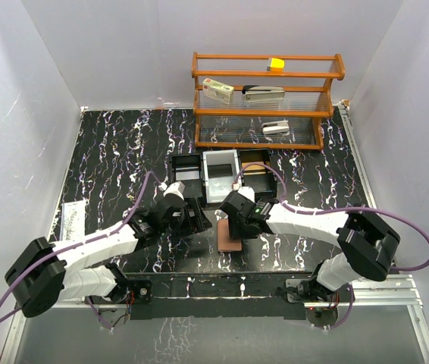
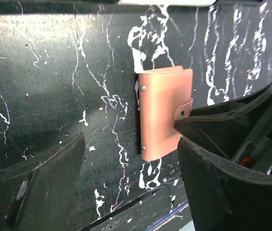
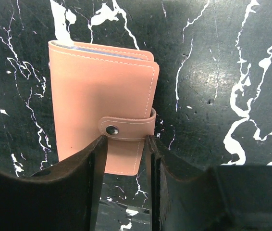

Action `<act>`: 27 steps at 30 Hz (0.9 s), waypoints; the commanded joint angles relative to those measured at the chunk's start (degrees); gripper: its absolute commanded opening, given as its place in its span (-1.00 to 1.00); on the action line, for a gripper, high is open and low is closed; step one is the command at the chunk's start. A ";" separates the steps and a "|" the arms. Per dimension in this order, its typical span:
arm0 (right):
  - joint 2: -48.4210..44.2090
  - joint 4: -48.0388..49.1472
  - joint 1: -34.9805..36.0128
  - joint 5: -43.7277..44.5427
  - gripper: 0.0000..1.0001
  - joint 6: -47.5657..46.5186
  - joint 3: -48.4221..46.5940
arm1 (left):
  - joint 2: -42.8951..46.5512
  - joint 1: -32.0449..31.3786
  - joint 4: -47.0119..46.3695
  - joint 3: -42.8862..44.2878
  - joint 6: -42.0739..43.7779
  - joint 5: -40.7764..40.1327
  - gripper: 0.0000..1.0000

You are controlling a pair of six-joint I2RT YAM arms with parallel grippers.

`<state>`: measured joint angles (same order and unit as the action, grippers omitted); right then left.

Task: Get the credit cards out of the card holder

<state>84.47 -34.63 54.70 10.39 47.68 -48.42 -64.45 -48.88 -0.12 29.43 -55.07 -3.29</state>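
We see the card holder (image 3: 100, 91) snapped shut, flat on the tabletop (image 1: 123, 144) near its front edge, with trays close behind it and thin credit cards (image 3: 102, 49) showing inside. Our right hand (image 3: 125, 144) straddles the snap tab (image 3: 126, 129), though we cannot tell whether it is grasping. Our left hand (image 2: 129, 142) is released, just beside the holder.

Overhead looks down; both wrist views closely share card holder (image 3: 102, 96).

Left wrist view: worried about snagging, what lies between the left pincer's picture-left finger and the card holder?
Nothing but bare marbled table; the left wrist view shows that finger apart from the card holder.
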 commanded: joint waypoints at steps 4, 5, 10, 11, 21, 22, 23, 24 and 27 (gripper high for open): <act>-0.85 0.41 0.31 4.23 -0.37 -0.05 1.36 | -5.64 -1.20 -2.19 2.33 2.33 5.42 0.51; -0.81 0.56 0.30 4.16 -0.37 0.04 1.52 | -6.28 -1.41 -2.61 2.49 2.33 5.82 0.51; -0.82 -0.39 0.27 2.45 -0.17 -0.30 -1.57 | -8.81 -2.08 -2.35 3.87 2.78 6.10 0.52; -1.56 -0.63 0.30 2.08 -0.15 0.00 -2.48 | -8.99 -2.14 -2.45 4.03 2.77 6.04 0.53; -2.72 0.54 0.31 0.85 -0.10 -1.84 -6.61 | -4.28 -2.28 0.20 1.78 -0.27 0.23 0.46; -1.72 0.85 0.28 -0.09 -0.10 -2.15 -6.83 | -3.61 -2.31 0.54 1.69 -0.30 -0.13 0.46; -0.74 1.41 0.32 -0.79 -0.10 -2.32 -6.73 | -3.18 -2.28 1.08 1.81 -0.28 -0.52 0.46; 0.11 2.00 0.32 -1.12 -0.10 -2.43 -6.60 | -2.66 -2.29 1.70 1.90 -0.35 -0.96 0.46; 3.07 2.60 0.32 -0.74 -0.11 -2.57 -6.00 | -1.80 -2.27 2.33 1.72 -0.77 -1.62 0.46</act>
<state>84.31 -34.13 54.76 10.09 46.19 -53.49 -68.36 -50.83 -0.01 31.40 -54.98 -2.13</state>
